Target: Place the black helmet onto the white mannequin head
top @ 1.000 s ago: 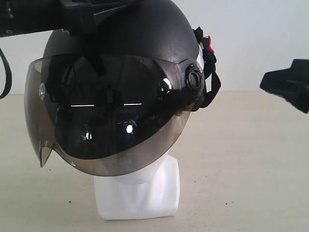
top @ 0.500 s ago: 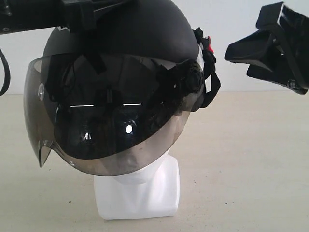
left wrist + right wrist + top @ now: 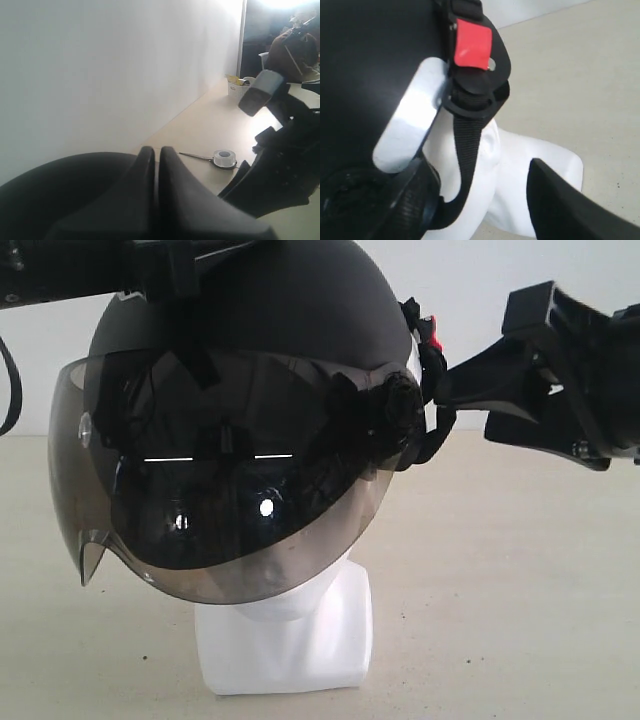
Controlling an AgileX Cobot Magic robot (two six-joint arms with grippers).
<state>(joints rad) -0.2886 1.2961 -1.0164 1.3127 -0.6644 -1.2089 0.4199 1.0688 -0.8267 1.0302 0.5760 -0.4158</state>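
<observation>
Black matte shell: the black helmet (image 3: pixel 300 310) sits over the white mannequin head (image 3: pixel 290 640), directly ahead of the right pincer (image 3: pixel 468 400). That pincer's jaws stand spread, tips just beside the dangling chin strap (image 3: pixel 467 140) and its red tab (image 3: pixel 471 44). The left pincer (image 3: pixel 157 165) lies on the crown, fingers pressed nearly together; whether a thin edge is caught between them cannot be told.

Judgement: final seating is not yet done. The right pincer should close on the strap webbing, not on hard shell. Grip and pull the strap gently while the left steadies the crown, so the head does not tip.

Matte black helmet (image 3: pixel 300 300), glossy white mannequin head (image 3: pixel 300 640)
Smoky grey visor (image 3: pixel 230 540) — red buckle tab (image 3: pixel 472 44) — pale beige surface (image 3: pixel 520 590).
</observation>
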